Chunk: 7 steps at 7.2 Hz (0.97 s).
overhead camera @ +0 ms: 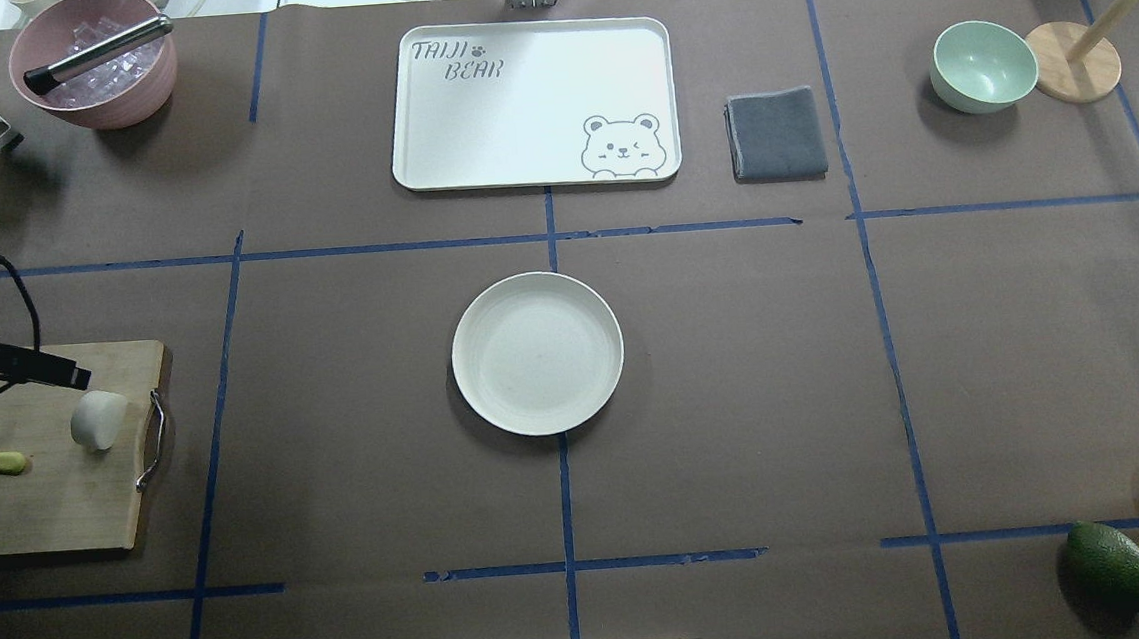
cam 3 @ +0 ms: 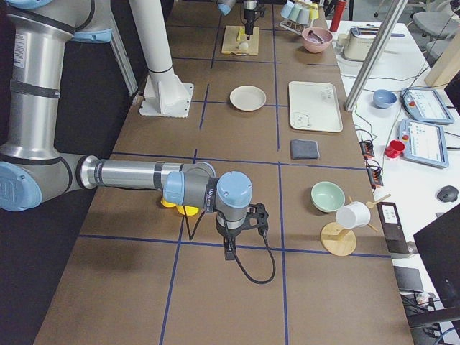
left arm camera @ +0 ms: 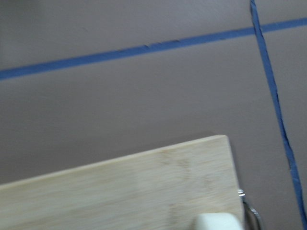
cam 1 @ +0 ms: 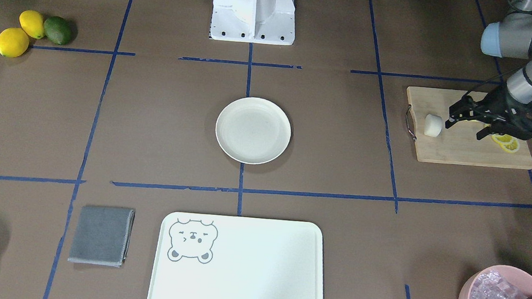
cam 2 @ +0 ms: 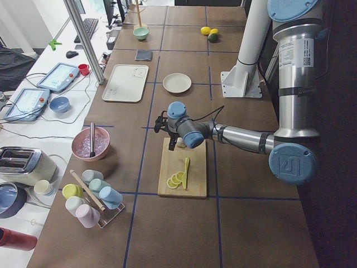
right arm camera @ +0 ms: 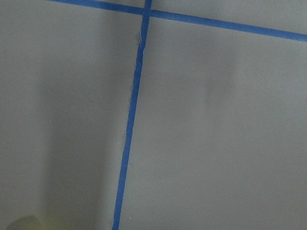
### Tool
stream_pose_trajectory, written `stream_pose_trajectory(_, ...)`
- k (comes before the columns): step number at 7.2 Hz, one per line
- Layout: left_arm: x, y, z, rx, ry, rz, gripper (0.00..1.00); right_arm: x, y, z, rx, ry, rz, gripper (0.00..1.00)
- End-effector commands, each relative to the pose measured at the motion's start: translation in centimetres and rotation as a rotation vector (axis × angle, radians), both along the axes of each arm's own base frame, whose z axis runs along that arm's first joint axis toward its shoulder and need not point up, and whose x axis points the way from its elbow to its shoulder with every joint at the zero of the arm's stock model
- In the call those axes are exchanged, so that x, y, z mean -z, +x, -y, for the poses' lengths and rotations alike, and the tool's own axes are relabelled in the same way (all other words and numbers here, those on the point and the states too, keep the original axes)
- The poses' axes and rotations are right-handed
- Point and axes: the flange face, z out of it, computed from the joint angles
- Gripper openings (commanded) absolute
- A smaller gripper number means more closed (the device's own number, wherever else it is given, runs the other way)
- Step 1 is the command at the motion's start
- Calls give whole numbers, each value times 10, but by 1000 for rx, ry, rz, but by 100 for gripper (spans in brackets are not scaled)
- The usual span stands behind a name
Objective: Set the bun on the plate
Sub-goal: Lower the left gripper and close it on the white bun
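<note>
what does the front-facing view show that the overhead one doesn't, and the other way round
Only the front-facing view: the whole left gripper, open, with one fingertip close beside the bun; whether they touch is unclear.

Only the overhead view: a round wooden stand next to the green bowl. Here the left gripper is mostly cut off at the edge.

Both: the bun lying on the cutting board, the plate at the centre with nothing on it, the bear tray, the grey cloth, the green bowl, and the pink bowl.
</note>
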Motion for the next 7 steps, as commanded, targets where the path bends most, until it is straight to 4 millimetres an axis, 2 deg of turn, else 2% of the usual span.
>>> stream_pose_trajectory(1,0,25,-15,3,9,29,100,0,0,0,0,0,0,100)
stream_pose_trajectory(2,-1,25,-15,3,3,32,58,-1,-1,-1,-1,-3,6,100)
stream_pose_trajectory(3,-2,24,-16,3,0,35,37,-2,0,-1,-2,-4,6,100)
stream_pose_trajectory(5,0,25,-15,2,4,32,37,-1,0,-2,-2,-4,8,100)
stream_pose_trajectory(7,40,17,-14,16,15,18,37,-2,-2,-4,-3,-8,25,100)
